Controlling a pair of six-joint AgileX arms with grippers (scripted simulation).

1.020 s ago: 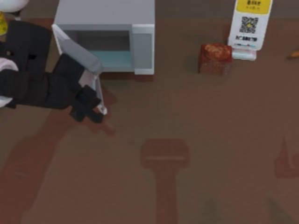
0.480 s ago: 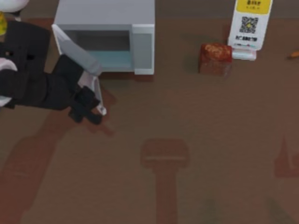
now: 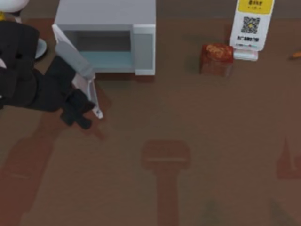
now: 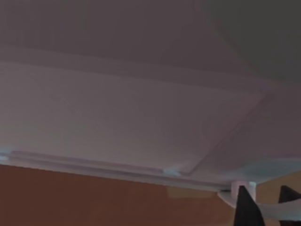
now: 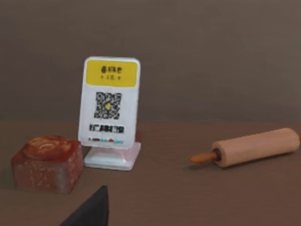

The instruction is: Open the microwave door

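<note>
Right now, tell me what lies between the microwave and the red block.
Nothing: in the top view, the stretch between the microwave and the red block is bare brown table. The QR sign stands behind the block, not between them.

Left tool (image 3: 89, 113) pulled microwave door (image 3: 77, 66) wider open, its free edge further left.

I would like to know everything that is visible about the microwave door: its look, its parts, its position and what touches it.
The microwave door is a flat silver-framed panel with a large grey window and a pale handle strip at its free end. It stands swung wide open, hinged at the left front corner of the boxy silver-grey microwave, so the pale bluish inner floor shows. The black left gripper is at the handle end; the left wrist view shows the door's outer face close up.
</note>
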